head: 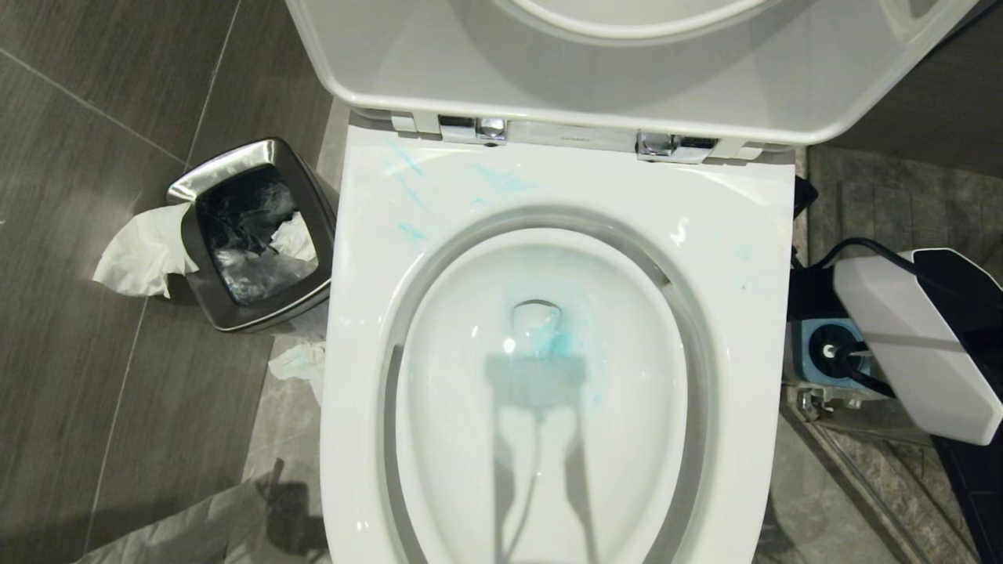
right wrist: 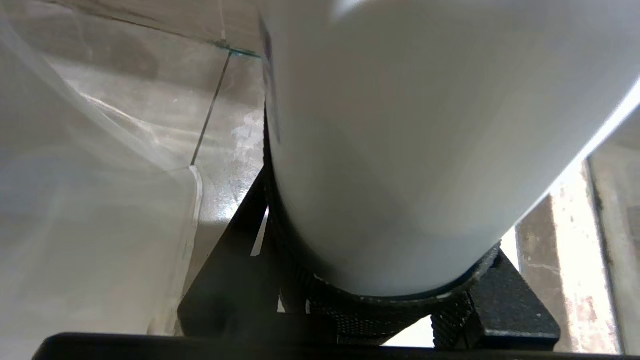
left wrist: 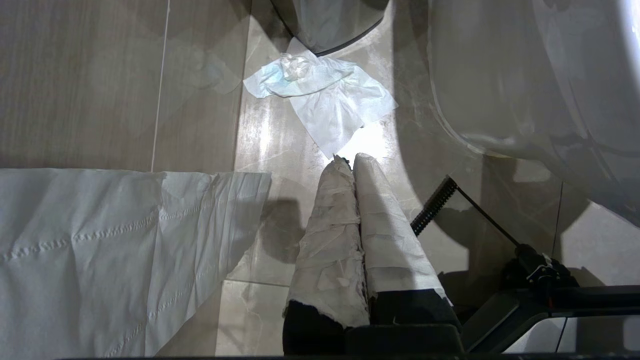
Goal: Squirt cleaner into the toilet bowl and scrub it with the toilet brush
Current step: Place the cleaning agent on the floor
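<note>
Centre of the head view, toilet bowl [head: 729, 258]: white, seat and lid raised against the top edge, filling the frame from middle to bottom.
Left of the bowl, steel waste bin [head: 235, 305]: dark liner, white tissue [head: 141, 251] draped over its left rim.
Right edge, right gripper [right wrist: 385, 295]: black fingers part-spread and clamped around a wide smooth white bottle [right wrist: 420, 150].
Right of the bowl, toilet brush holder [head: 815, 352]: blue top, black hole, partly behind the arm.
Lower centre of the left wrist view, left gripper [left wrist: 352, 159]: paper-wrapped fingers [left wrist: 332, 225] pressed together, empty, above floor tiles and crumpled tissue.
Bowl rim and water, cleaner [head: 501, 182]: turquoise smears upper left of the rim, tint around the drain.
</note>
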